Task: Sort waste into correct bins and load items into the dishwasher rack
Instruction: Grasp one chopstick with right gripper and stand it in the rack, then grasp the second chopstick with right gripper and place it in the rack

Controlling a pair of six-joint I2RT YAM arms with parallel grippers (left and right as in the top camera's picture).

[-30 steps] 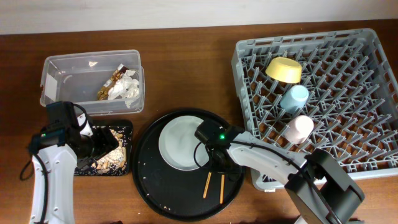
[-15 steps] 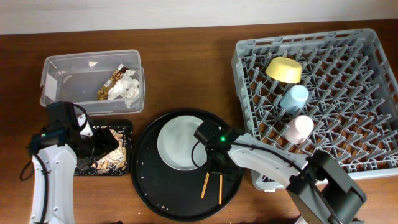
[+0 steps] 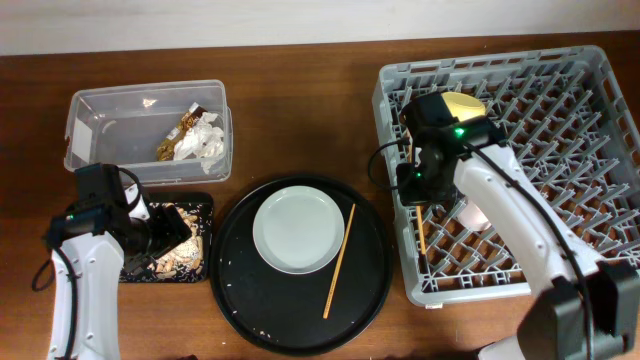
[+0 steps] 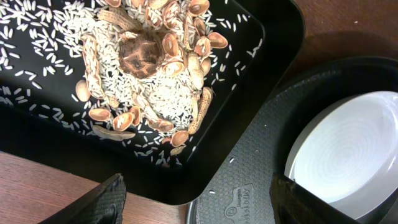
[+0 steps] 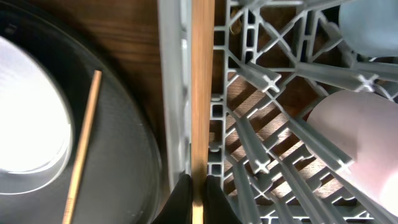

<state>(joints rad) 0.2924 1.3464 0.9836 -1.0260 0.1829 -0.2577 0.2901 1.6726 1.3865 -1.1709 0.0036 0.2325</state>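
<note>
My right gripper is shut on one wooden chopstick, held along the left inner edge of the grey dishwasher rack. The other chopstick lies on the round black tray beside the pale plate. A yellow bowl, blue cup and pink cup sit in the rack. My left gripper is open and empty over the shallow black tray of food scraps.
The clear tub at the back left holds white tissue and a brown wrapper. The large round black tray lies between the bins and the rack, with a few crumbs on it.
My right gripper has lifted one chopstick off the round tray and carried it up and right to the rack's left edge. The other chopstick still lies beside the plate. The left arm has not moved.
</note>
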